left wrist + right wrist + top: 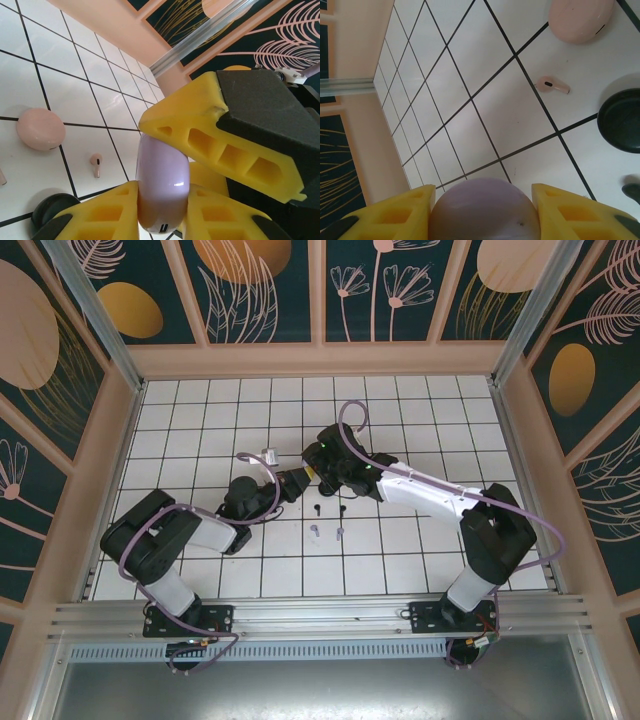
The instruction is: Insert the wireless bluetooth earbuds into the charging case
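left fingers point(107, 212) and right fingers point(395, 215) clamp one purple case point(162, 185); one pink case point(40, 129), one pink earbud point(96, 164) lie on the tiles

lilac case point(162, 185) | pink case point(40, 129) | pink earbud point(96, 165) | white dark-lined tiles point(50, 65)

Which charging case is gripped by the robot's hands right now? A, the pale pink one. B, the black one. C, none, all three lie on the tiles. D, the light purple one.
D: the light purple case sits clamped between the yellow fingers of the left hand and of the right hand, while the pink case and the black case lie on the tiles.
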Controlling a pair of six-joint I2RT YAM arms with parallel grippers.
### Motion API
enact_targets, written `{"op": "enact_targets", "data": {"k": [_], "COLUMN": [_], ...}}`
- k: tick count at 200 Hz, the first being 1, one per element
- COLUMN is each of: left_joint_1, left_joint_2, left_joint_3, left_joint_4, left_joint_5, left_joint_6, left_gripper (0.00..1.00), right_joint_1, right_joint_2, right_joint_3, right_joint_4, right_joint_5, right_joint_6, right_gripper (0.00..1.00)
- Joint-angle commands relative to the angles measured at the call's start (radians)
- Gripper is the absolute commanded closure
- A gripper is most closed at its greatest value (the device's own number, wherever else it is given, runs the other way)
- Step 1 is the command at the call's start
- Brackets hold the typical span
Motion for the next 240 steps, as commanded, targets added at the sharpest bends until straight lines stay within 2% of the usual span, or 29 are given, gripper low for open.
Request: {"op": "enact_targets", "data": {"k": [1,28,45,54,78,93,124,145,168,195,218,240], "left_joint_1": [-0.007,-0.008,-0.009,-0.010,-0.010,-0.010,-0.010,-0.008,-0.008,-0.007,-0.007,-0.007], "left_joint_2": [0.020,0.024,0.024,0.023,0.017,0.006,-0.040,-0.086,-0.150,-0.211,-0.229,-0.230], "left_joint_3": [0.030,0.027,0.027,0.025,0.018,0.007,-0.007,0.008,0.042,0.106,0.158,0.177], "left_joint_4": [0.094,0.110,0.114,0.115,0.113,0.107,0.049,-0.048,-0.204,-0.389,-0.510,-0.545], "left_joint_5": [0.002,0.001,0.003,0.007,0.016,0.021,0.033,0.059,0.105,0.196,0.293,0.362], "left_joint_6": [-0.049,-0.059,-0.063,-0.066,-0.073,-0.072,-0.048,0.006,0.099,0.221,0.292,0.310], "left_gripper": [0.83,1.00,1.00,1.00,1.00,1.00,1.00,1.00,1.00,1.00,1.00,1.00], "right_joint_1": [0.020,0.020,0.018,0.016,-0.013,-0.043,-0.094,-0.137,-0.200,-0.214,-0.225,-0.233], "right_joint_2": [-0.048,-0.065,-0.073,-0.078,-0.103,-0.139,-0.256,-0.349,-0.447,-0.569,-0.624,-0.633], "right_joint_3": [-0.014,-0.037,-0.042,-0.043,-0.040,-0.045,-0.092,-0.167,-0.273,-0.398,-0.461,-0.489], "right_joint_4": [0.055,0.074,0.080,0.081,0.081,0.070,0.027,0.033,0.097,0.175,0.212,0.234], "right_joint_5": [-0.066,-0.070,-0.071,-0.072,-0.074,-0.065,-0.051,-0.060,-0.151,-0.236,-0.343,-0.439], "right_joint_6": [0.022,0.033,0.033,0.032,0.008,-0.017,-0.115,-0.251,-0.502,-0.800,-0.953,-1.031], "right_gripper": [0.63,0.63,0.61,0.54,0.24,0.16,0.14,0.13,0.13,0.13,0.16,0.17]}}
